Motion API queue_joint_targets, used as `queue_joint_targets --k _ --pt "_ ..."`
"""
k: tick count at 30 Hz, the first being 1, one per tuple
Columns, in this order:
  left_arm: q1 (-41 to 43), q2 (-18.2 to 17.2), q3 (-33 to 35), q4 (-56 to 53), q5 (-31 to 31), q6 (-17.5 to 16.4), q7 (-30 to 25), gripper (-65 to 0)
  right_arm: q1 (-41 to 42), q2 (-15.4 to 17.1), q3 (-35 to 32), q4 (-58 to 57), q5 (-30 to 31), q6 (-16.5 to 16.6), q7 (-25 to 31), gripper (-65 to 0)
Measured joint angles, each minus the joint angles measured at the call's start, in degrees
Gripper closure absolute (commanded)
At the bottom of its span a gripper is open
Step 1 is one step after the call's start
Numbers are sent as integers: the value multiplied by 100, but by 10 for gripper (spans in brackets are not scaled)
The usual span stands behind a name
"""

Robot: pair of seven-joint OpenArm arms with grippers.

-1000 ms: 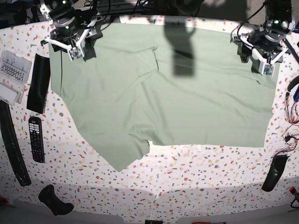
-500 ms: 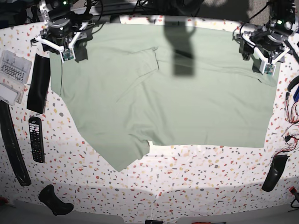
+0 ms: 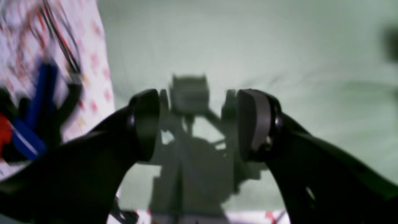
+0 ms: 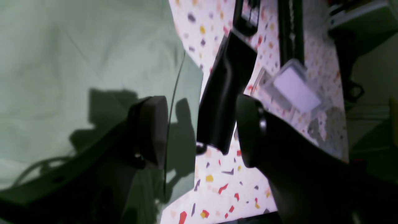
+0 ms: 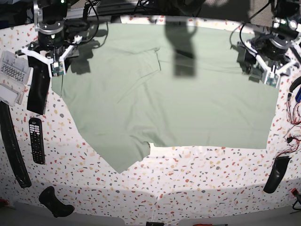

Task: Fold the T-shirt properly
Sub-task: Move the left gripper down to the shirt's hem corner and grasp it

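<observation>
Across the speckled surface (image 5: 197, 174) the T-shirt (image 5: 169, 103) lies spread flat. Above its far corner beside the blue cables, the left pincer (image 3: 199, 124) hangs with jaws apart, holding nothing. Over the shirt's opposite edge, beside a black bar (image 4: 225, 93), the right pincer (image 4: 202, 130) gapes too, empty.

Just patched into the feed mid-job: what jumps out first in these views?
The pale green T-shirt spread flat dominates the speckled table, one sleeve pointing toward the near edge. Both end effectors hang open and empty at its far corners: the right end effector over the shirt's edge beside a black bar, the left end effector above the cloth near its side edge. A remote control lies beside the shirt.
</observation>
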Motion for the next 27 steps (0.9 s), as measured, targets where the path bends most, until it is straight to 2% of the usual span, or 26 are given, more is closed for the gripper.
queue_joint_targets --k 4,8,13,17,22,24,27 --pt "-35 0 0 278 151 -24 -487 -361 2 -2 0 0 -509 -2 4 -329" --pt "-553 4 2 262 151 -48 -363 -360 22 7 0 0 -756 0 28 -329" --pt "-1805 4 4 -201 138 -57 -44 -360 13 17 0 4 -754 2 48 -329" --pt "-2839 2 -4 -1078 87 -435 109 -360 17 11 0 4 -754 4 48 -329" --pt "-4017 9 0 -2708 -457 -903 136 -360 17 9 0 4 -756 2 17 -329" --pt "-4570 -44 0 -3471 -743 -1189 170 -360 15 9 0 4 -754 2 -50 -329" --pt "-5427 -221 2 -4710 -999 -1320 490 -360 22 2 0 4 -754 4 -162 -329"
